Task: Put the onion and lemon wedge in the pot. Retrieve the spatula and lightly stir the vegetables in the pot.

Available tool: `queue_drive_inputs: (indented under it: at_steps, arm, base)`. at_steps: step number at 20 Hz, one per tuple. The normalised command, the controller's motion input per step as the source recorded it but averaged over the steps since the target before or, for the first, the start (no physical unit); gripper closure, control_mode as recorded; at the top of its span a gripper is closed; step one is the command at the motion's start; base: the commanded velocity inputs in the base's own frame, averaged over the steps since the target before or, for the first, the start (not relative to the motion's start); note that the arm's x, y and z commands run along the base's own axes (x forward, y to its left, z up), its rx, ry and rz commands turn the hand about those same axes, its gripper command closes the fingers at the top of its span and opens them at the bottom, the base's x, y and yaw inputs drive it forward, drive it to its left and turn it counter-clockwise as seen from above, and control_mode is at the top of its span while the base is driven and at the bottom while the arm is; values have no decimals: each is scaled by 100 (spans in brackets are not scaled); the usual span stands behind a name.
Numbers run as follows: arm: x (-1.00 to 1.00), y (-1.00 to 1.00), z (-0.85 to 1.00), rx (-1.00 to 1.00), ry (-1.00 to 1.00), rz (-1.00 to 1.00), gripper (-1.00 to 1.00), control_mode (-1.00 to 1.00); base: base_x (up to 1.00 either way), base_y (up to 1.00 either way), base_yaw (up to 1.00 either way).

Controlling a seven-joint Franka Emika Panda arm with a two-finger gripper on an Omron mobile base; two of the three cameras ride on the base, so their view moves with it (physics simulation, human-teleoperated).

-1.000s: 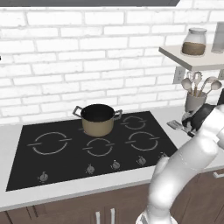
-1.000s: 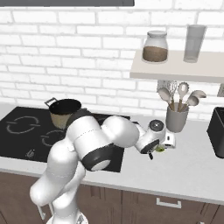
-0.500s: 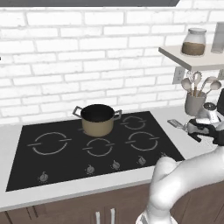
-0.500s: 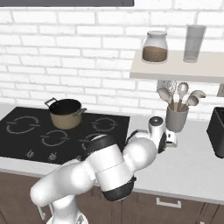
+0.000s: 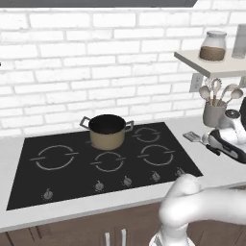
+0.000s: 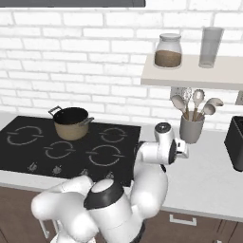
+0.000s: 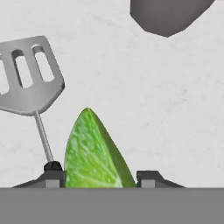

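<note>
The lemon wedge (image 7: 94, 153), bright green, stands between my two fingertips in the hand view, and my gripper (image 7: 100, 177) is shut on it just above the pale counter. The spatula (image 7: 28, 74) lies on the counter right beside the wedge, its slotted grey head away from my hand; the spatula (image 5: 193, 137) is also seen right of the cooktop. My hand (image 5: 227, 143) hovers low beside it. The tan pot (image 5: 107, 130) with its dark inside sits on a rear burner, far to the left, and shows as pot (image 6: 71, 122) too. The onion is out of view.
A grey utensil cup (image 5: 214, 113) with spoons stands against the wall just behind my hand. A shelf (image 6: 190, 76) above it carries a jar (image 6: 168, 50) and a glass (image 6: 210, 40). A dark appliance (image 6: 236, 142) sits at the far right. The black cooktop (image 5: 57, 178) spreads left.
The jaws have closed in from wide open onto the lemon wedge. The arm's elbow has swung lower and toward the front while the hand stayed by the spatula.
</note>
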Motion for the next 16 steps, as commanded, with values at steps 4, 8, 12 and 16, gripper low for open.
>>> queue_drive_inputs:
  at_steps: [4,8,12,16]
  arm:
    - [-100,51,63,0,-25,4,100,-100]
    - [-92,78,79,0,-24,8,100,-100]
    - [6,100,57,0,-16,23,100,-100]
    - [26,100,70,0,-4,23,100,-100]
  base:
    - [0,0,0]
    - [0,0,0]
    - [0,0,0]
    - [0,0,0]
